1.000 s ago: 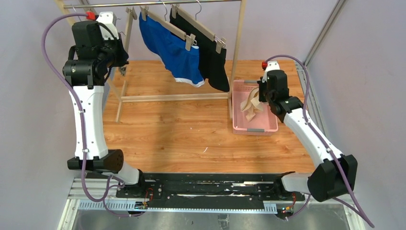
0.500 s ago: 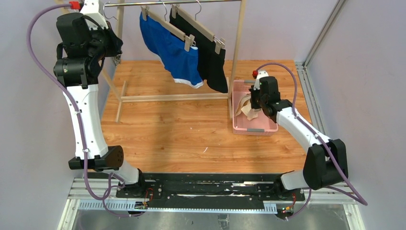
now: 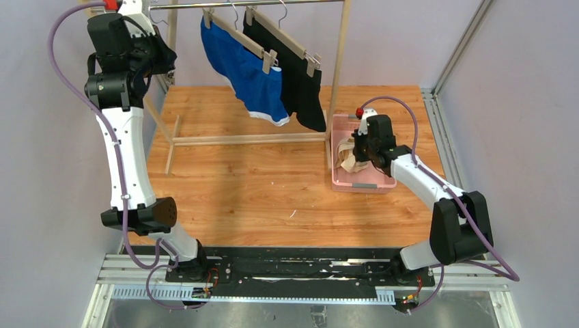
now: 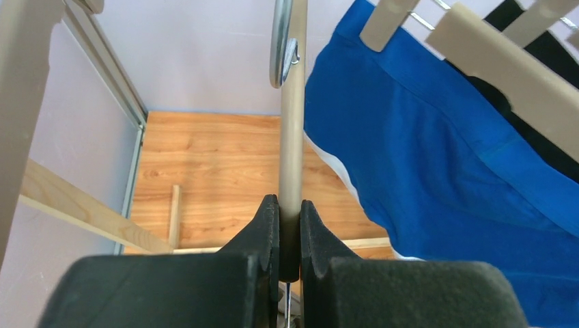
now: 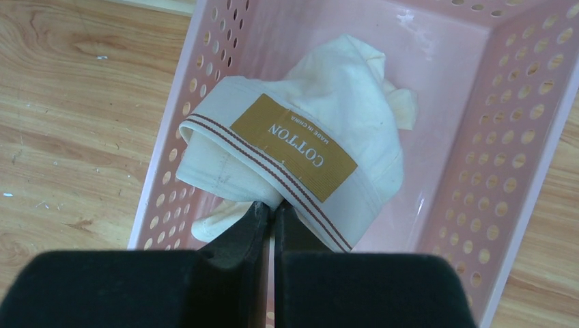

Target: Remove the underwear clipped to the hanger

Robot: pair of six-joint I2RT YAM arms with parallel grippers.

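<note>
The blue underwear (image 3: pixel 252 75) and the black underwear (image 3: pixel 304 82) hang clipped to wooden hangers on the rack rail (image 3: pixel 205 5). Both also show in the left wrist view, the blue (image 4: pixel 444 150) and the black (image 4: pixel 560 51). My left gripper (image 3: pixel 158 58) is high at the rack's left end, shut (image 4: pixel 290 205) on the grey-beige bar of a bare hanger (image 4: pixel 292 137) with a metal hook. My right gripper (image 3: pixel 360 152) is shut (image 5: pixel 272 208) on the waistband of the cream underwear (image 5: pixel 341 89), which lies in the pink basket (image 5: pixel 519 137).
The pink perforated basket (image 3: pixel 365 184) sits on the wooden table right of the rack's post (image 3: pixel 338 68). The rack's low wooden crossbars (image 3: pixel 246 139) lie on the table. A metal frame (image 3: pixel 437 116) runs along the right edge.
My right gripper has moved left and down, lowering the cream underwear into the basket. My left arm has shifted up toward the rail, still holding the bare hanger.
</note>
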